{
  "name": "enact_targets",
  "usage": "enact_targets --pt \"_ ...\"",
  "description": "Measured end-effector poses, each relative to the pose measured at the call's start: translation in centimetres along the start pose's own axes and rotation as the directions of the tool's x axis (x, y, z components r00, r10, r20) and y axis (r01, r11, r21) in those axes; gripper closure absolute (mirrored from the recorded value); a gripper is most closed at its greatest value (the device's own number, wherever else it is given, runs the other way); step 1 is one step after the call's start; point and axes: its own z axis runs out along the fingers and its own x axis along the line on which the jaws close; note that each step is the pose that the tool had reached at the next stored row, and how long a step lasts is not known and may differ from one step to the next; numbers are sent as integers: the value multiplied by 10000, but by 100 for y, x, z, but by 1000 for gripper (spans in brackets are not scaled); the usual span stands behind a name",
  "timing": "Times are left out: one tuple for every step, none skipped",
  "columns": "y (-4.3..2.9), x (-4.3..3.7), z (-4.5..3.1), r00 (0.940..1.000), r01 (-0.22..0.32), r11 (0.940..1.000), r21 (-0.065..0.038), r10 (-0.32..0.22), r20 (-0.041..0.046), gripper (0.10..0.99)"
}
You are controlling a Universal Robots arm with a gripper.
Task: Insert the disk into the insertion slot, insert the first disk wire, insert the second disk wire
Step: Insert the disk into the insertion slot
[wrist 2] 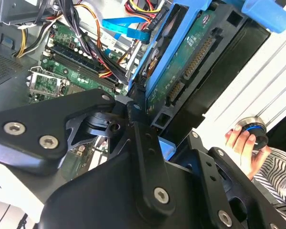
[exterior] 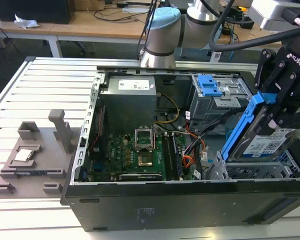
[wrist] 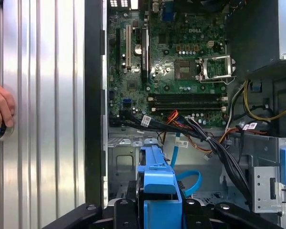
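Starting at the exterior view's left, the grey fixture tray [exterior: 32,160] sits on the slatted table [exterior: 20,95], well apart from my work, so I leave it alone. Next comes the open computer case [exterior: 165,210], with the motherboard [exterior: 135,155] flat on its floor and the power supply [exterior: 130,97] behind. Further right is the taller cage [exterior: 225,97] with its blue clip [exterior: 209,85]; that's not my bay, so I stay off it. At the far right, my gripper [exterior: 279,116] is clamped on the disk [exterior: 262,142], pinching it through the blue carrier [exterior: 242,125]. The disk hangs about upright, its lower edge at the mouth of the insertion slot [exterior: 230,170]. I can't tell whether it touches the metal, but it clearly isn't seated. I reckon the alignment is the thing to mind: line the drive up with the slot and square the carrier's sides to the cage walls, or a corner will catch on the sheet metal. In the second wrist view the disk's connector edge [wrist 2: 193,59] faces the board side, which looks right for the wires. In the first wrist view the wire bundle [wrist: 214,143] and a blue cable [wrist: 188,179] lie near the bay, so I'd watch they don't get pinched. A person's hand [wrist: 0,112] rests on the table outside the case.
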Motion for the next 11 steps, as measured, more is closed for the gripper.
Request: enact_targets --pt "0 0 9 10000 0 10000 0 0 0 722" --pt "-1 0 17 10000 0 10000 0 0 0 722" --pt "-1 0 24 10000 0 10000 0 0 0 722" --pt "-1 0 33 10000 0 10000 0 0 0 722" --pt "-1 0 38 10000 0 10000 -1 0 1 722" --pt "-2 0 42 10000 0 10000 0 0 0 722" --pt "-2 0 49 10000 0 10000 0 0 1 722" --pt "-2 0 56 10000 0 10000 0 0 1 722" --pt "-3 0 68 10000 0 10000 0 0 1 722" --pt "-3 0 83 10000 0 10000 0 0 1 722" --pt "-4 0 102 10000 0 10000 0 0 0 722"
